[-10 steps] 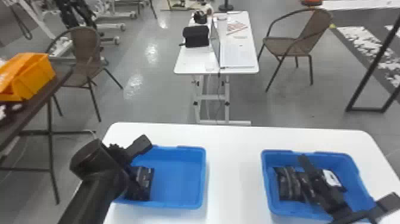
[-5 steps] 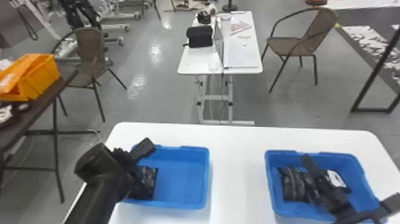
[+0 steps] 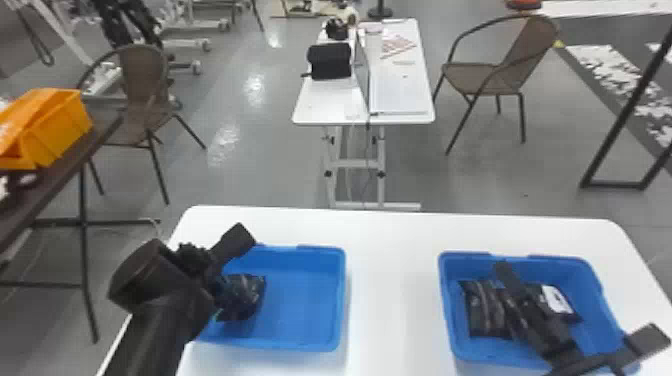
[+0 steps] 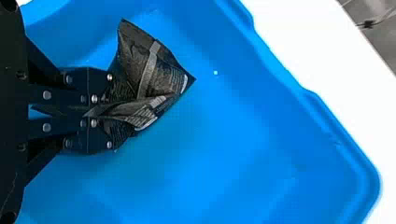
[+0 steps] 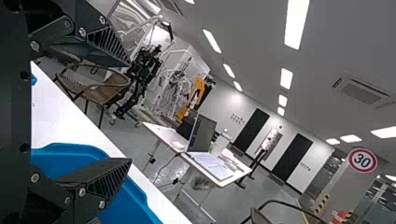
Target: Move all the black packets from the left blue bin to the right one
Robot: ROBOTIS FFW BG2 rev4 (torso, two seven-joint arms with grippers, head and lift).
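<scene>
In the head view my left gripper (image 3: 215,280) is at the left side of the left blue bin (image 3: 305,345), over a black packet (image 3: 245,295). The left wrist view has the left gripper (image 4: 100,111) shut on a pinched fold of the packet (image 4: 156,70), with blue bin floor (image 4: 224,163) around it. My right gripper (image 3: 575,305) stands above the right blue bin (image 3: 447,300), where several black packets (image 3: 485,310) lie, partly behind its finger. In the right wrist view the right gripper (image 5: 123,112) is open, its fingers wide apart with nothing held.
Both bins stand on a white table (image 3: 390,300) with a gap between them. Beyond it is a smaller white table (image 3: 325,100) with a laptop and a black case. An orange bin (image 3: 60,125) sits on a dark table at the left; chairs stand farther back.
The head view has shifted slightly, moving the scene a little to the left. My left gripper stays at the packet, and the right arm holds its place over the right bin.
</scene>
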